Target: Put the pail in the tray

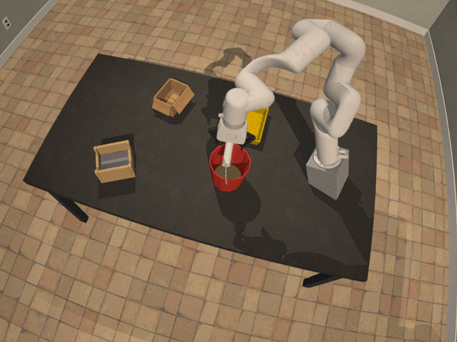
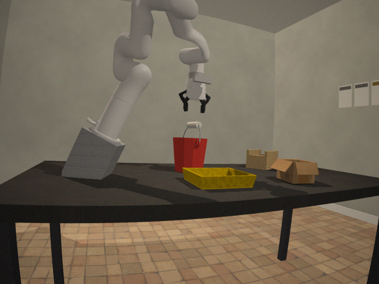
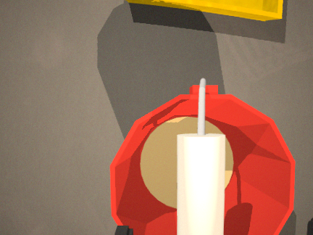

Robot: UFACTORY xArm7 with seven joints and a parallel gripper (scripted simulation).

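Exterior view: gripper (image 2: 194, 107) spread wide and empty above the white grip (image 2: 194, 124) of the upright bail, pail (image 2: 189, 154) standing on the table (image 2: 91, 195) just behind the tray (image 2: 219, 178), probably rigid, light, best taken by that grip.

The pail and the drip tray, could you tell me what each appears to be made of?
Pail: likely matte red plastic, with flat even colour and faceted walls; thin grey wire bail, probably metal, with a white cylindrical grip. Drip tray: mottled, slightly glossy yellow, perhaps plastic or enamelled metal; the look leaves it open.
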